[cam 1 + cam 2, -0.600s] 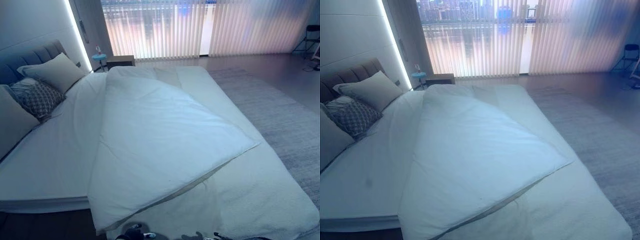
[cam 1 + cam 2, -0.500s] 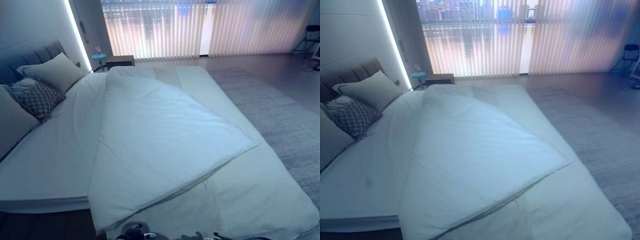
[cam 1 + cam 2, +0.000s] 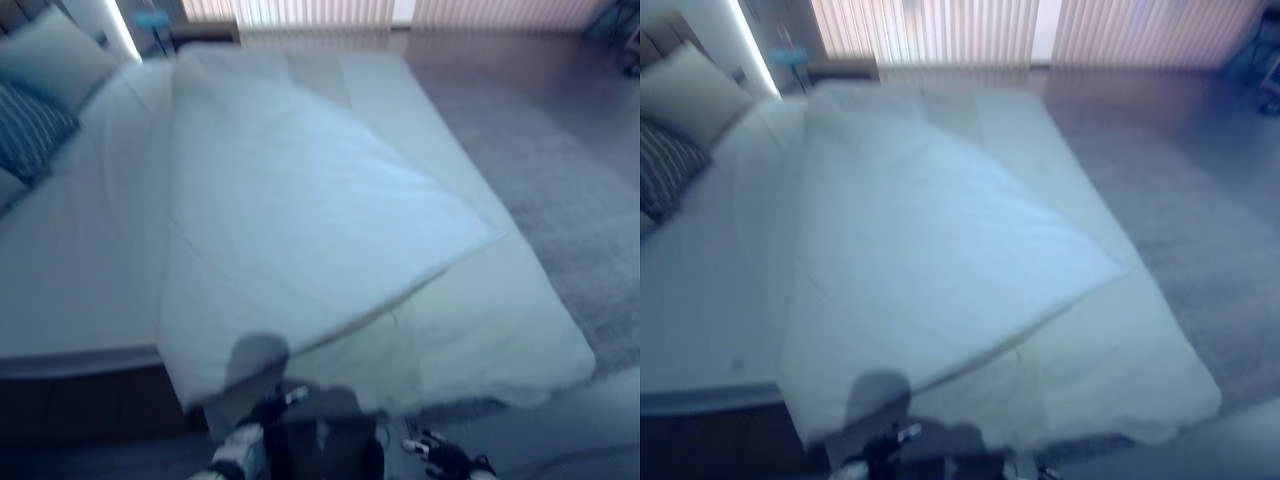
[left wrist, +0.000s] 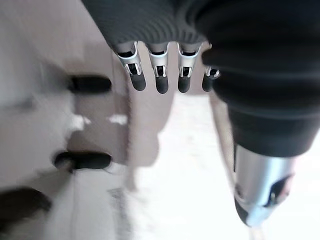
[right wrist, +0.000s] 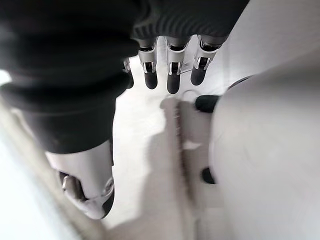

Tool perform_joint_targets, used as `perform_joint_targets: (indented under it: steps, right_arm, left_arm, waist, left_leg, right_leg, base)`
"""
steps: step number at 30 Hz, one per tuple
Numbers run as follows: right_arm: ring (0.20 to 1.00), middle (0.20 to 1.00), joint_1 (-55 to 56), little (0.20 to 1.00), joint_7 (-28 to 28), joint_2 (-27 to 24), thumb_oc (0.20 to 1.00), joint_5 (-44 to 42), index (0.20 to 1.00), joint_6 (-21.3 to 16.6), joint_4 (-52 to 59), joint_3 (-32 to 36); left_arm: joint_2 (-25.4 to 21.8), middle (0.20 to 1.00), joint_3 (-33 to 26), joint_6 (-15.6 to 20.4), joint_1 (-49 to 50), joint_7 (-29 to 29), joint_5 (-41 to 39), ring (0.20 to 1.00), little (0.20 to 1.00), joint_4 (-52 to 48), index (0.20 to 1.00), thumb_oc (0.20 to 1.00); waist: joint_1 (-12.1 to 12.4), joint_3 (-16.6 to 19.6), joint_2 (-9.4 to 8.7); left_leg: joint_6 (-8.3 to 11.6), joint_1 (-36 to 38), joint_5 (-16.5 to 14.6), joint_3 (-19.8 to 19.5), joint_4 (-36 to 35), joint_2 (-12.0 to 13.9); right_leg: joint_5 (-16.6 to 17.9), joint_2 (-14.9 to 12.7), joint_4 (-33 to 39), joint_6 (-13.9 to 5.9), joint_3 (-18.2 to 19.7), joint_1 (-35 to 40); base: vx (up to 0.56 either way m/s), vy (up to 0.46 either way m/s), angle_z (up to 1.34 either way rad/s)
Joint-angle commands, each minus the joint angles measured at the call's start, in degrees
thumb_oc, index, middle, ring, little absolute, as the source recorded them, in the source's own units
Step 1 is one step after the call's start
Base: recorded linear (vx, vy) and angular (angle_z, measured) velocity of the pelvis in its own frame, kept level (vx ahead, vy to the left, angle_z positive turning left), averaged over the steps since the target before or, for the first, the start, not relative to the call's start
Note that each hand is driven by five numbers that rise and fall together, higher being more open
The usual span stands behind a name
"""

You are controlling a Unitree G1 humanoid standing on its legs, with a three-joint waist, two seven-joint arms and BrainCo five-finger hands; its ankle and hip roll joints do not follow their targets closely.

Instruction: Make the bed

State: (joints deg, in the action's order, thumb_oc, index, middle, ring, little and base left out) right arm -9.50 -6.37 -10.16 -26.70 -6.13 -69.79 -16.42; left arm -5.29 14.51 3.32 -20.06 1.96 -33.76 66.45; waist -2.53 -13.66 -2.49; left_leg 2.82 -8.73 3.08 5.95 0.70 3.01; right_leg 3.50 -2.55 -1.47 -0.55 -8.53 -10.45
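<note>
A white duvet (image 3: 300, 200) lies skewed across the bed, with one corner (image 3: 490, 235) pointing to the right edge and its near corner (image 3: 190, 385) hanging over the bed's near left edge. Under it a white textured cover (image 3: 490, 330) spreads over the bed's near right part. The bare white sheet (image 3: 70, 270) shows on the left. My left hand (image 4: 157, 80) has straight fingers and holds nothing. My right hand (image 5: 170, 70) is the same, its thumb (image 5: 90, 190) apart from the fingers. Neither hand touches the bedding.
A plain pillow (image 3: 50, 55) and a patterned pillow (image 3: 30, 130) lean at the head of the bed, far left. A grey rug (image 3: 570, 170) lies right of the bed. A small side table (image 3: 155, 20) and vertical blinds (image 3: 940, 25) stand beyond the bed.
The whole picture has shifted: the camera has tilted down and the bed sits higher in view. The duvet and pillows lie as before.
</note>
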Motion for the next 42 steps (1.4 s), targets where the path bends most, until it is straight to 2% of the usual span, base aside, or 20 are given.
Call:
perform_joint_targets:
  steps: [1, 2, 4, 8, 13, 21, 26, 33, 42]
  right_arm:
    - [1.000, 1.000, -4.5, 1.000, 1.9, -2.0, 1.000, -5.0, 1.000, -1.8, 7.0, -2.4]
    - [1.000, 1.000, -4.5, 1.000, 1.9, -2.0, 1.000, -5.0, 1.000, -1.8, 7.0, -2.4]
    - [1.000, 1.000, -5.6, 1.000, 2.5, -2.8, 1.000, -7.7, 1.000, -2.4, 10.8, -2.0]
    - [1.000, 1.000, -6.5, 1.000, 3.2, -3.6, 1.000, -8.3, 1.000, -2.9, 15.7, -2.1]
    - [1.000, 1.000, -7.1, 1.000, 3.9, -4.0, 1.000, -8.5, 1.000, -3.4, 19.5, -2.4]
    - [1.000, 1.000, -5.0, 1.000, 3.3, -4.8, 1.000, -7.4, 1.000, -3.0, 22.7, -3.4]
    - [1.000, 1.000, -4.9, 1.000, 3.2, -4.9, 1.000, -7.3, 1.000, -3.1, 23.6, -3.6]
    - [1.000, 1.000, -3.2, 1.000, 3.1, -5.5, 1.000, -7.0, 1.000, -3.5, 28.0, -4.0]
    - [1.000, 1.000, -2.0, 1.000, 3.5, -5.4, 1.000, -6.5, 1.000, -3.5, 29.4, -4.6]
  left_arm:
    - [2.8, 1.000, -1.7, 2.3, -9.6, 3.6, -13.8, 1.000, 1.000, -1.1, 1.000, 1.000]
    - [2.8, 1.000, -1.7, 2.3, -9.6, 3.6, -13.8, 1.000, 1.000, -1.1, 1.000, 1.000]
    - [3.3, 1.000, -2.8, 2.7, -13.0, 3.8, -18.7, 1.000, 1.000, -4.0, 1.000, 1.000]
    - [2.7, 1.000, -3.8, 3.1, -16.4, 3.0, -21.9, 1.000, 1.000, -7.9, 1.000, 1.000]
    - [2.7, 1.000, -5.5, 3.8, -19.8, 2.5, -26.4, 1.000, 1.000, -10.4, 1.000, 1.000]
    - [3.5, 1.000, -11.2, 4.9, -24.9, 2.7, -36.4, 1.000, 1.000, -9.1, 1.000, 1.000]
    - [3.1, 1.000, -13.2, 5.5, -26.4, 2.5, -38.3, 1.000, 1.000, -8.6, 1.000, 1.000]
    - [1.4, 1.000, -15.9, 8.2, -30.5, 2.9, -40.3, 1.000, 1.000, -10.1, 1.000, 1.000]
    - [-2.5, 1.000, -17.9, 10.6, -37.0, 4.5, -41.7, 1.000, 1.000, -9.4, 1.000, 1.000]
  waist:
    - [-2.7, -3.7, -0.75]
    - [-2.8, -3.5, -0.73]
    - [-3.4, -5.2, -0.95]
    - [-4.5, -5.9, -1.38]
    - [-5.7, -6.2, -1.67]
    - [-7.4, -4.0, -1.49]
    - [-7.9, -3.8, -1.74]
    - [-8.6, -3.5, -2.06]
    - [-9.5, -2.7, -2.36]
  left_leg:
    - [-2.40, -9.5, -3.4, 0.9, 7.9, -2.3]
    - [-2.41, -9.8, -3.5, 0.9, 8.1, -2.3]
    - [-2.27, -15.6, -4.8, 1.1, 13.2, -1.6]
    - [-1.94, -23.7, -6.9, 0.8, 20.8, -0.3]
    - [-1.57, -29.9, -8.6, 0.5, 26.9, 1.1]
    - [-1.08, -33.8, -9.2, 0.2, 27.8, 2.1]
    - [-0.89, -34.9, -9.1, -0.1, 27.9, 2.3]
    - [-0.56, -36.6, -8.4, -0.4, 27.3, 2.4]
    - [-0.24, -38.8, -8.4, -0.3, 28.3, 3.2]
  right_leg:
    - [-3.2, -1.3, -10.1, -4.18, -0.4, -8.9]
    - [-3.3, -1.3, -10.3, -4.18, -0.4, -9.2]
    - [-4.4, -2.1, -15.3, -4.40, -0.5, -14.7]
    - [-6.0, -2.1, -21.4, -4.01, -0.7, -22.4]
    - [-7.5, -2.0, -25.6, -3.52, -1.1, -27.7]
    - [-8.2, -1.3, -26.6, -2.93, -1.0, -31.8]
    - [-8.0, -1.0, -26.0, -2.68, -1.1, -32.8]
    - [-7.7, -0.8, -25.4, -2.59, -1.2, -34.2]
    - [-7.5, -0.8, -26.0, -2.67, -1.4, -36.3]
  base:
    - [-0.19, 0.058, 0.05]
    - [-0.14, 0.035, 0.06]
    - [-0.13, 0.016, 0.04]
    - [-0.09, -0.015, 0.01]
    - [-0.02, -0.028, -0.09]
    - [0.02, -0.022, -0.07]
    - [0.00, -0.004, -0.01]
    - [0.00, -0.015, -0.01]
    - [0.00, 0.000, 0.00]
